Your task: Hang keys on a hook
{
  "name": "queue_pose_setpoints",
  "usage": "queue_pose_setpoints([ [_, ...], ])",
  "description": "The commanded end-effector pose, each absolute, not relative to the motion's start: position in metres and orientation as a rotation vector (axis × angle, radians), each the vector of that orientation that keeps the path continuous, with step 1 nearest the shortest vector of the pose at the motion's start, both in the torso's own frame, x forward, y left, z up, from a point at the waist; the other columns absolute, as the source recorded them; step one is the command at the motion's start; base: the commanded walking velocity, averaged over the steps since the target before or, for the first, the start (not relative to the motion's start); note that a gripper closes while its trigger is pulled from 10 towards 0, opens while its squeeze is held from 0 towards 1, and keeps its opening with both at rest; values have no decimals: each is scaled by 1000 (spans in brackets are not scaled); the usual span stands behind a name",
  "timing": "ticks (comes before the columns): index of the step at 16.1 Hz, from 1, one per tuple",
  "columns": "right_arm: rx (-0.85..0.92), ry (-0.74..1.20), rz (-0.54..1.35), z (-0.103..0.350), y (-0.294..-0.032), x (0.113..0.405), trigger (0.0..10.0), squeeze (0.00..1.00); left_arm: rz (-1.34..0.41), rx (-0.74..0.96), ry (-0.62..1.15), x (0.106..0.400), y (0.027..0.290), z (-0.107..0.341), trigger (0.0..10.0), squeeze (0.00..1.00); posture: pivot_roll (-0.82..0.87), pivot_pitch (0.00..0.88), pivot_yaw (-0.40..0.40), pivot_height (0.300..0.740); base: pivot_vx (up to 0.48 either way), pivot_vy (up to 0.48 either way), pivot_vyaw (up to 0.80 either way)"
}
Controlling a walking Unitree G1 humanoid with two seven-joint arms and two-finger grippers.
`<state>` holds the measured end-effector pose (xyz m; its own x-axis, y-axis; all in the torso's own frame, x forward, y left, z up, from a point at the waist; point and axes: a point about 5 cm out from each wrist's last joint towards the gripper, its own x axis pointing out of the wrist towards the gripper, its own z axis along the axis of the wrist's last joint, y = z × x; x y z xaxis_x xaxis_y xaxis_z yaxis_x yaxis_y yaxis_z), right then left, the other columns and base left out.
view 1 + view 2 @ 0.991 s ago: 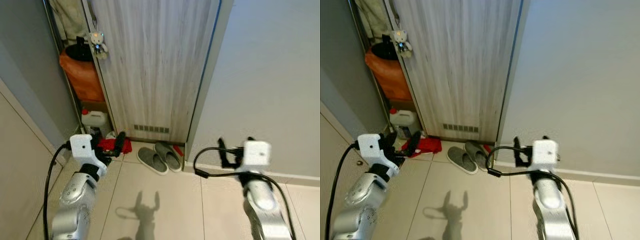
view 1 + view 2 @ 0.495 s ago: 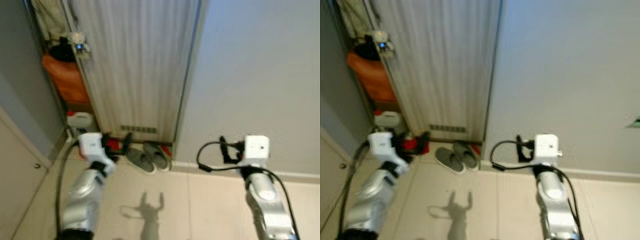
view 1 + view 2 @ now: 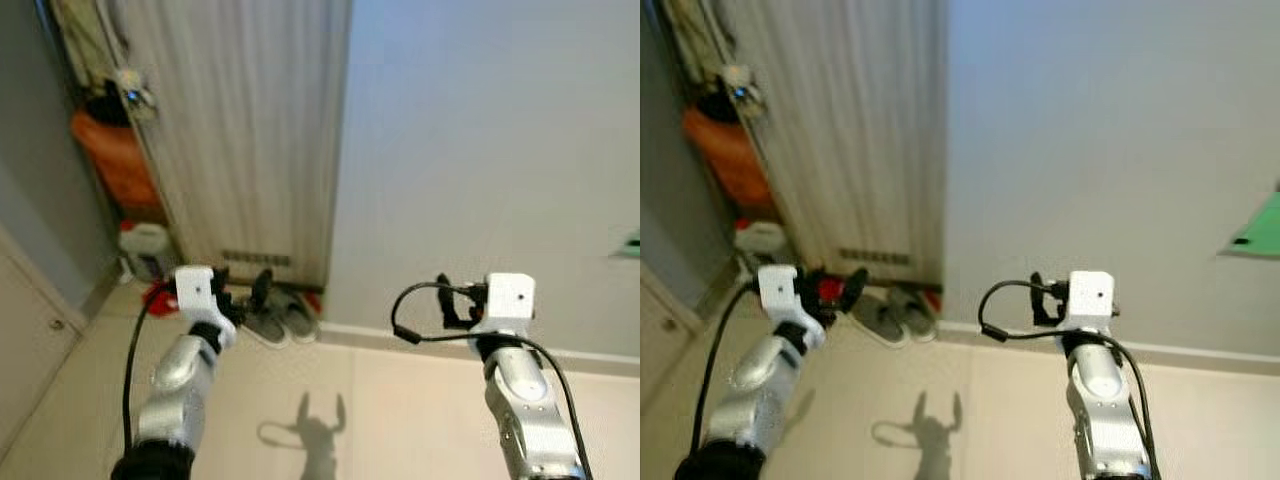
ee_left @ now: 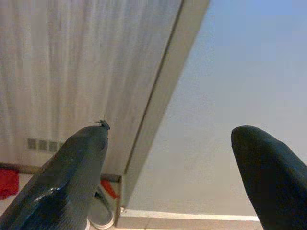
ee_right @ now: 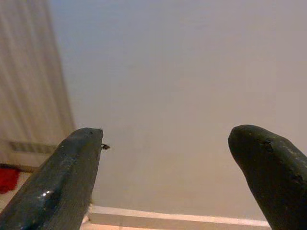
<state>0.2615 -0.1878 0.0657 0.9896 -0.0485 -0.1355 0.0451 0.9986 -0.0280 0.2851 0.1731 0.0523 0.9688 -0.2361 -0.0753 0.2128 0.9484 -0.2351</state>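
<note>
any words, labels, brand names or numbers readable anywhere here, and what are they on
None can be read.
White jug on the floor by the wooden door: any label is too blurred to read.
Green patch on the wall: cut off at the picture's edge, no lettering can be made out.
Small toy figure hanging on the door's edge: blurred, no text visible.

1. The left arm (image 3: 175, 395) is raised forward, its wrist bent slightly inward.
2. The left gripper (image 4: 168, 182) is held with its two black fingers (image 4: 67, 177) spread wide apart — nothing is seen between them.
3. The right arm (image 3: 525, 420) is raised likewise, a black cable looped beside its wrist.
4. The right gripper (image 5: 165, 182) is also held with its fingers (image 5: 268, 177) well apart — nothing is gripped.
</note>
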Motion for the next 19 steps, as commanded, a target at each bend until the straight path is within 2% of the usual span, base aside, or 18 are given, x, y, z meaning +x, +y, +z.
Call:
queue_pose_setpoints([
  [1, -5, 110, -38, 70, -185, 264, 10000, 1000, -206, -217, 110, 284, 180, 50, 10000, 0, -49, 0, 36, 740, 0, -428, 0],
  [2, -8, 103, -39, 71, -184, 264, 10000, 1000, -203, -208, 98, 285, 181, 54, 10000, 671, -51, 0, 36, 740, 251, -405, 0],
  [3, -29, 98, -45, 71, -186, 263, 10000, 1000, -195, -210, 84, 287, 183, 57, 10000, 1000, -50, 0, 36, 740, 341, -334, 0],
  [12, -25, 84, -41, 69, -186, 263, 10000, 1000, -243, -202, 47, 286, 170, 68, 10000, 1000, -48, 0, 43, 740, 360, -312, 0],
  [15, -72, 112, -51, 65, -187, 262, 10000, 1000, -258, -186, 56, 286, 168, 69, 10000, 1000, -48, 0, 45, 740, 392, -187, 0],
  [16, -82, 126, -39, 64, -187, 263, 10000, 0, -264, -219, 49, 286, 166, 71, 10000, 0, -49, 0, 45, 740, 0, 0, -725],
  [19, -58, 153, -35, 60, -187, 262, 10000, 0, -282, -195, 82, 287, 164, 69, 10000, 0, -54, 0, 49, 736, 0, 0, -387],
])
